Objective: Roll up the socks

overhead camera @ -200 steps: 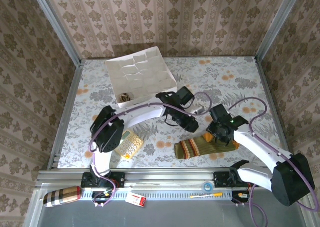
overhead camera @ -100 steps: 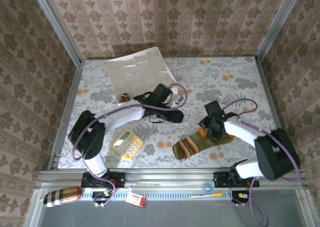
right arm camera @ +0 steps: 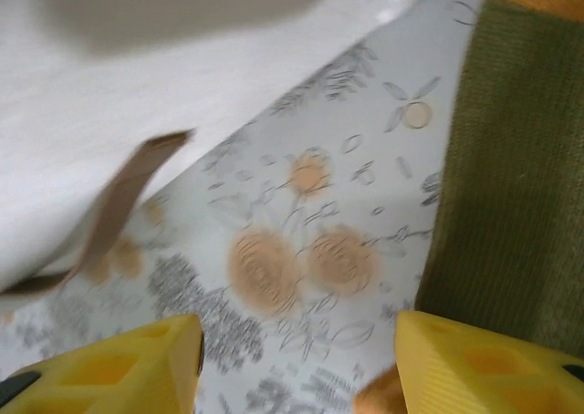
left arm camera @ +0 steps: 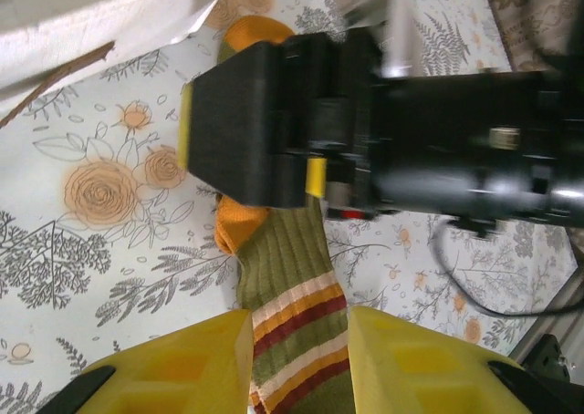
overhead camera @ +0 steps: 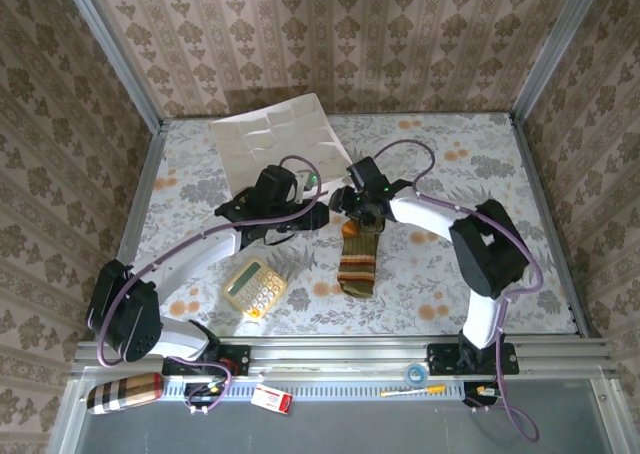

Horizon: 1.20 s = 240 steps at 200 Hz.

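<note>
**Overhead and wrist views, near edge to far wall.** On the near rail, a plaid roll [overhead camera: 125, 392] lies at the left. Past it, on the floral tabletop [overhead camera: 450, 164], sits a yellow calculator [overhead camera: 253, 287]. Just to its right the olive sock [overhead camera: 358, 264] lies flat and unrolled near the middle of the tabletop. Its striped cuff points toward the near edge, and its orange end lies farther back, under the right arm's wrist.

The left gripper [overhead camera: 308, 214] hangs just left of the sock's far end. Its jaws are partly apart and hold nothing. The left wrist view shows the cuff stripes in the gap beyond the yellow fingers [left arm camera: 173, 368].

The right gripper [overhead camera: 342, 200] is above the sock's orange end, facing the left gripper. Its jaws are about half open, with only bare tabletop between them, and the sock's green knit lies to one side in the right wrist view.

Farthest back is a white tray [overhead camera: 270, 139], standing just behind both grippers.
</note>
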Tool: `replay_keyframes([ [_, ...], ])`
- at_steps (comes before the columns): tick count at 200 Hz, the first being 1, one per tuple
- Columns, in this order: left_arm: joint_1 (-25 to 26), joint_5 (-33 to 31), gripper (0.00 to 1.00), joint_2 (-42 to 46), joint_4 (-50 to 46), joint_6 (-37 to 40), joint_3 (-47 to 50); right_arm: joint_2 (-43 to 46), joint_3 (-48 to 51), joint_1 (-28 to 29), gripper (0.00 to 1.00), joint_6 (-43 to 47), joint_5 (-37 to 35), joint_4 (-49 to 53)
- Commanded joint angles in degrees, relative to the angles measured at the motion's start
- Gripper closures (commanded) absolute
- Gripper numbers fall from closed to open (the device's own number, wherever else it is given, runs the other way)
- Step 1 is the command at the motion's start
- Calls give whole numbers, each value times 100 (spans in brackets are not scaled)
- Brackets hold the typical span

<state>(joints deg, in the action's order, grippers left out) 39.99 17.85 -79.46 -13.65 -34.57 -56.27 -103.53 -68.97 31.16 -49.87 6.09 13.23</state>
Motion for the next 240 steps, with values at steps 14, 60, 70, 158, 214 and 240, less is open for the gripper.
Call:
replay_keyframes([
  [14, 22, -29, 68, 1, -24, -230, 137, 1245, 709, -101, 44, 1241, -516, 103],
  [60, 305, 222, 69, -883, -75, -274, -452, 2770, 2176, -86, 57, 1638, -853, 343],
  [70, 390, 273, 70, -1158, -104, -340, -630, 3055, 2456, -22, 58, 1672, -818, 348],
  [158, 905, 334, 71, -3220, -295, -1133, -1896, 4902, 4022, 1653, 52, 2766, -1786, -467],
  [214, 622, 35, 75, -3179, -673, -1621, -1088, 4289, 3835, 2825, 46, 4294, -1975, -680],
  [240, 411, 17, 75, -2869, -476, -1772, -535, 3927, 3806, 3162, 39, 4881, -1876, -895],
])
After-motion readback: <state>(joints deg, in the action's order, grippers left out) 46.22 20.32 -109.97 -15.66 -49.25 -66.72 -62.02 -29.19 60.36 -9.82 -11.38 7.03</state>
